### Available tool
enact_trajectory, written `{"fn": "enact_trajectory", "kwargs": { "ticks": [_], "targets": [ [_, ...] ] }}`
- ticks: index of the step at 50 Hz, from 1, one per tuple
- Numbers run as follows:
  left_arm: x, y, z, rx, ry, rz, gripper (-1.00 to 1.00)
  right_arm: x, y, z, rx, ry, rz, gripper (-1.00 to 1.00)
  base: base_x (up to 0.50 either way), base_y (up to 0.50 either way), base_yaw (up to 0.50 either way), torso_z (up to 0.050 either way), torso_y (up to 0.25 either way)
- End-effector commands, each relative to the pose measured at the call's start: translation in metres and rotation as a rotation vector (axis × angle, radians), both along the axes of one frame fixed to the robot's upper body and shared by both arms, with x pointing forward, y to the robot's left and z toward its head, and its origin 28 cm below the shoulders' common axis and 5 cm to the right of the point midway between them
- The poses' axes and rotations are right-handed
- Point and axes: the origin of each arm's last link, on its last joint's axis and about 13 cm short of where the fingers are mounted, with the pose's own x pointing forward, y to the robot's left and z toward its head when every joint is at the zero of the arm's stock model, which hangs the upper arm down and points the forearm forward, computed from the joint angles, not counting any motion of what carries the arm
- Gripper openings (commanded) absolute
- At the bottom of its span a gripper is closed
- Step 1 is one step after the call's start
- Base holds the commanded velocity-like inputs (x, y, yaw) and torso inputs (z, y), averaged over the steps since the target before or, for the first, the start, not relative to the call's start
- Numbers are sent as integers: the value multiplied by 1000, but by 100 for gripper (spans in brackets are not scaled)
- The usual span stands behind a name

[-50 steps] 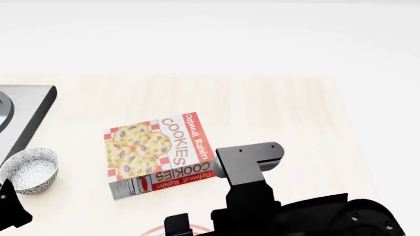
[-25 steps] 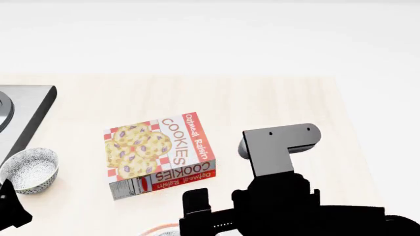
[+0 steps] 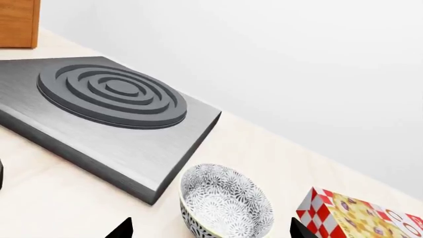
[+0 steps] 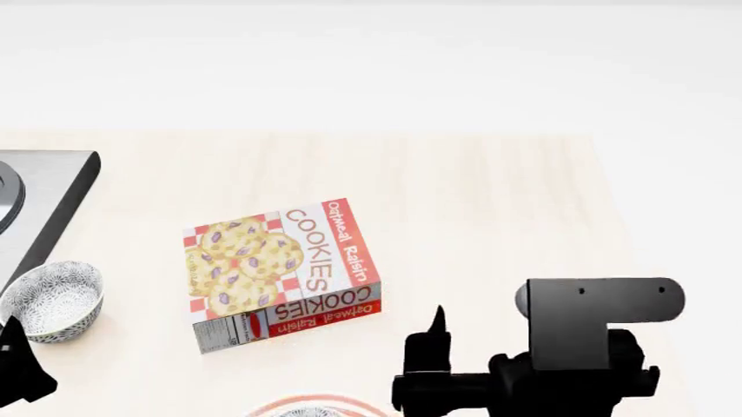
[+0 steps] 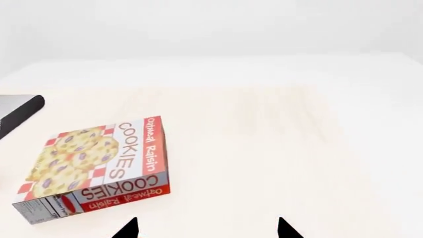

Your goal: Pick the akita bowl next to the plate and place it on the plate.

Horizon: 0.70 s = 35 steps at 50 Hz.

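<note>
An akita bowl (image 4: pixel 52 300), speckled grey and white, stands upright on the pale table near the left edge, close to the stove block. In the left wrist view the same bowl (image 3: pixel 228 203) lies just ahead of my left gripper (image 3: pixel 211 230), whose two dark fingertips (image 3: pixel 122 229) stand wide apart on either side of it, open and not touching it. Only a red-striped arc of the plate (image 4: pixel 347 403) shows at the bottom edge of the head view. My right gripper (image 5: pixel 206 229) is open over bare table with nothing between its fingers.
A cookies box (image 4: pixel 281 271) lies flat mid-table, left of my right arm (image 4: pixel 568 369). A grey stove block (image 4: pixel 41 195) with a ringed burner (image 3: pixel 109 94) sits at the far left. A wooden thing (image 3: pixel 17 22) stands beyond it. The table's right edge (image 4: pixel 632 261) is near.
My right arm has swung to the right and lower in the head view, away from the cookies box, uncovering more of the plate's rim. The bowl and the left arm have not moved.
</note>
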Motion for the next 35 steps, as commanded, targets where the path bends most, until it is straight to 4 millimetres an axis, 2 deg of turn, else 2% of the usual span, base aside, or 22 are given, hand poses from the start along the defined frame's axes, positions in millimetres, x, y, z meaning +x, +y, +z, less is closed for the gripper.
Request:
{"fn": "enact_trajectory", "kwargs": {
  "ticks": [1, 21, 35],
  "targets": [
    [0, 0, 0, 3, -1, 0, 100, -8, -9, -21, -83, -92, -92, 100, 0, 0, 0, 0, 0],
    [-1, 0, 1, 5, -7, 3, 100, -22, -20, -35, -77, -191, -185, 100, 0, 0, 0, 0, 0],
    [-3, -1, 2, 13, -22, -5, 100, -29, -31, -28, -105, -256, -254, 100, 0, 0, 0, 0, 0]
  ]
}}
